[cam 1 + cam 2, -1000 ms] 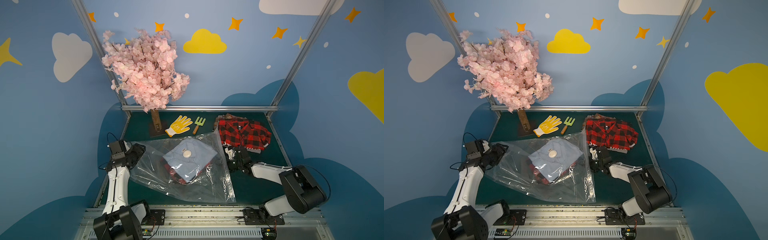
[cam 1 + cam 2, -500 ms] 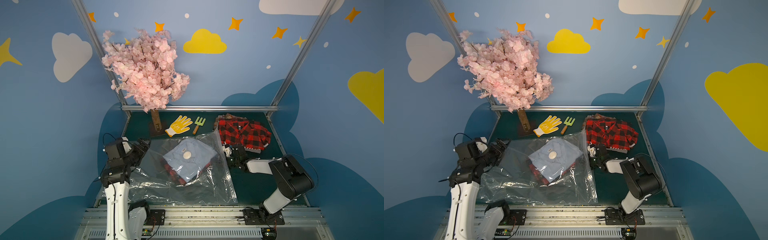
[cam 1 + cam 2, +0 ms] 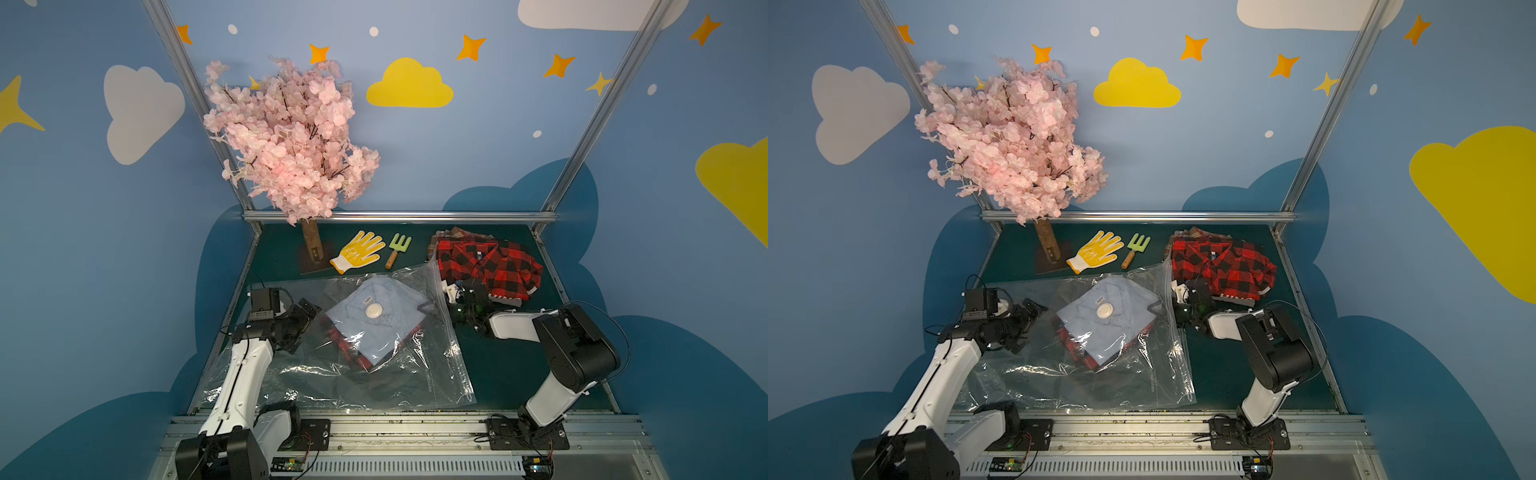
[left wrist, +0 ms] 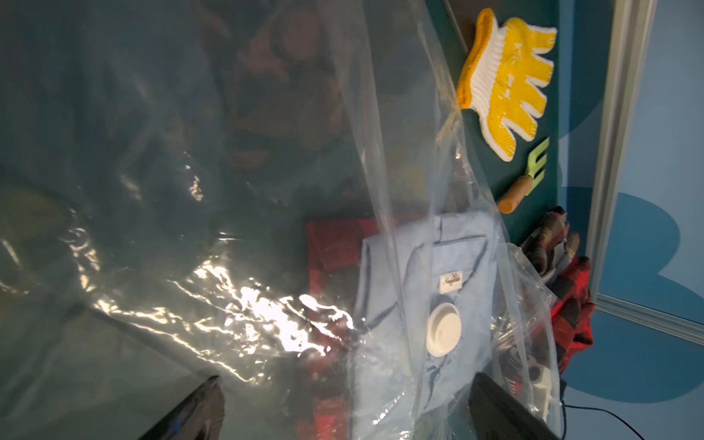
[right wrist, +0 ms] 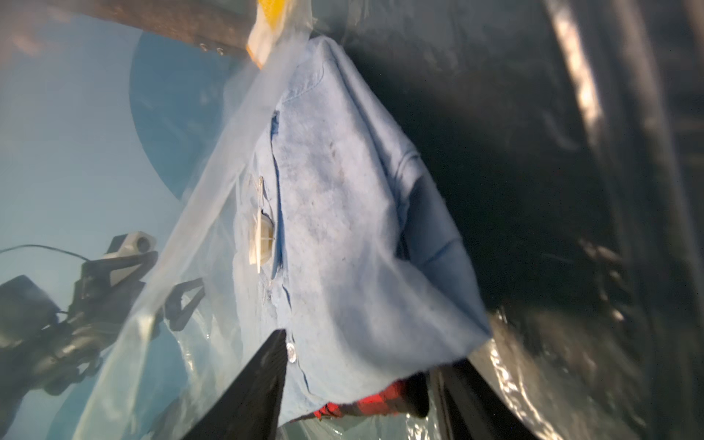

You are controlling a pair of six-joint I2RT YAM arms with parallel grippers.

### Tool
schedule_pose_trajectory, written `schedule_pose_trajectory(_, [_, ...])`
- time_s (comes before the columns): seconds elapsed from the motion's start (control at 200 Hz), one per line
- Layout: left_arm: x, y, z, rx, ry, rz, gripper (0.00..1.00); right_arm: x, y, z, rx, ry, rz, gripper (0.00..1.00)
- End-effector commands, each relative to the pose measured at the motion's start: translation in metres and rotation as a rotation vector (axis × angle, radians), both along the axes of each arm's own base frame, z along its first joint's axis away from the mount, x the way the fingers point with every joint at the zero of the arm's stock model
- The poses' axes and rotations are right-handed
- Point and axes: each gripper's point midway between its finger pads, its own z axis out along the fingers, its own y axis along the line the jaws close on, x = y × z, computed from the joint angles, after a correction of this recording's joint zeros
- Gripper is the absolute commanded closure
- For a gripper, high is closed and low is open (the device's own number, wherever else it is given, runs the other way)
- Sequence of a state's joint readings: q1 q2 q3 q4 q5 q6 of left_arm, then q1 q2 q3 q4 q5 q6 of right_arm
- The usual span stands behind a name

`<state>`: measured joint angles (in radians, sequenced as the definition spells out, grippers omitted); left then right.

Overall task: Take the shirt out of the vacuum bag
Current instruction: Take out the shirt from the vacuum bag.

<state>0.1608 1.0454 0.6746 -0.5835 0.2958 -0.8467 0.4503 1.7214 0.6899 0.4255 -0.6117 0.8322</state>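
Observation:
The vacuum bag lies flat on the green table, clear and crinkly, with its white valve on top. Inside it a folded light blue shirt rests on a red plaid garment. My left gripper hovers wide open over the bag's left part, and in the left wrist view the left gripper holds nothing. My right gripper is at the bag's right edge. In the right wrist view the right gripper stands apart around the blue shirt corner, one finger touching it.
A second red plaid shirt lies at the back right, just behind the right gripper. A yellow glove, a small green rake and a pink blossom tree stand along the back edge. Metal frame posts rise at both back corners.
My left gripper has opened wide and moved right over the bag's left part. The right arm's elbow has risen while its gripper stays at the bag's right edge.

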Motion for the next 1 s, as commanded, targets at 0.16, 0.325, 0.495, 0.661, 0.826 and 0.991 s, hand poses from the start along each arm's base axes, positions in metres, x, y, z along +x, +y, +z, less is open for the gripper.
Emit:
schedule_pose_trajectory(0.16, [0.008, 0.033, -0.040, 0.110, 0.114, 0.094, 0.00, 0.005, 0.003, 0.000, 0.018, 0.000, -0.008, 0.65])
schedule_pose_trajectory(0.325, [0.009, 0.041, -0.064, 0.084, 0.196, 0.114, 0.00, -0.009, -0.004, 0.004, 0.015, 0.005, -0.018, 0.92])
schedule_pose_trajectory(0.495, [0.006, 0.047, -0.088, 0.077, 0.267, 0.128, 0.00, -0.029, -0.010, 0.008, 0.006, 0.025, -0.013, 1.00])
schedule_pose_trajectory(0.661, [0.004, 0.049, -0.101, 0.072, 0.299, 0.141, 0.00, -0.048, -0.025, 0.015, -0.037, 0.040, -0.032, 1.00])
schedule_pose_trajectory(0.826, [0.002, 0.050, -0.109, 0.066, 0.319, 0.156, 0.00, -0.066, -0.041, 0.021, -0.074, 0.065, -0.066, 1.00])
schedule_pose_trajectory(0.991, [0.000, 0.049, -0.116, 0.053, 0.336, 0.159, 0.01, -0.085, -0.061, 0.022, -0.104, 0.091, -0.116, 1.00])
